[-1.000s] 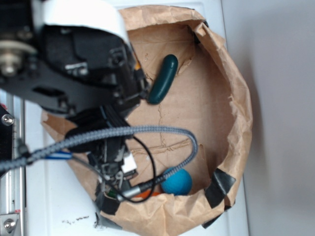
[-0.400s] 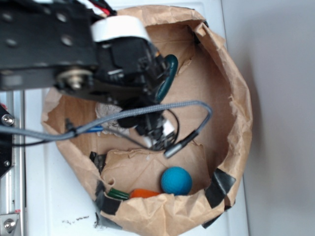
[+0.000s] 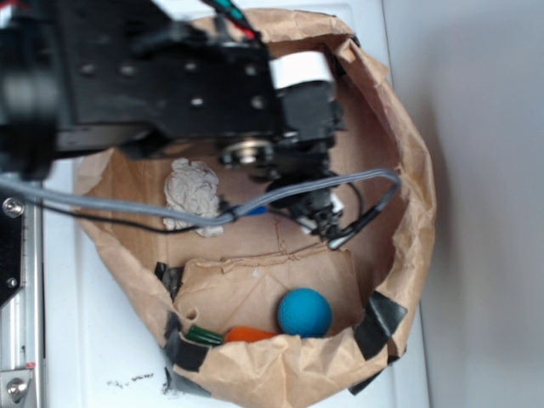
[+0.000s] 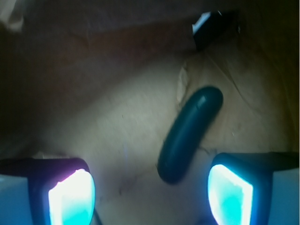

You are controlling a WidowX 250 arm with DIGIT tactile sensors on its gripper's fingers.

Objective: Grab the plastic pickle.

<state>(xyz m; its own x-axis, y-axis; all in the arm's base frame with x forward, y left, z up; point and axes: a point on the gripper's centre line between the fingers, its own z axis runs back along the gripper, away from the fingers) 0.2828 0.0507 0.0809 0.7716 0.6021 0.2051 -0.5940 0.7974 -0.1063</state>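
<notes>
The plastic pickle [image 4: 190, 133] is dark green, smooth and slightly curved. In the wrist view it lies on the brown paper floor, its near end between my fingertips and closer to the right one. My gripper [image 4: 150, 197] is open and empty above the paper, with its left fingertip [image 4: 70, 197] and right fingertip [image 4: 229, 194] glowing blue. In the exterior view my arm [image 3: 187, 85] reaches over the upper part of the paper bag and hides the pickle.
The brown paper bag [image 3: 416, 195] has raised crumpled walls all round. A blue ball [image 3: 304, 312], an orange piece [image 3: 251, 334] with a small green stub [image 3: 204, 335] lie at its lower edge. A crumpled white wad [image 3: 192, 191] lies left. Cables [image 3: 127, 208] hang across.
My arm has swung right across the bag and now covers the pickle in the exterior view. The white wad has come into sight.
</notes>
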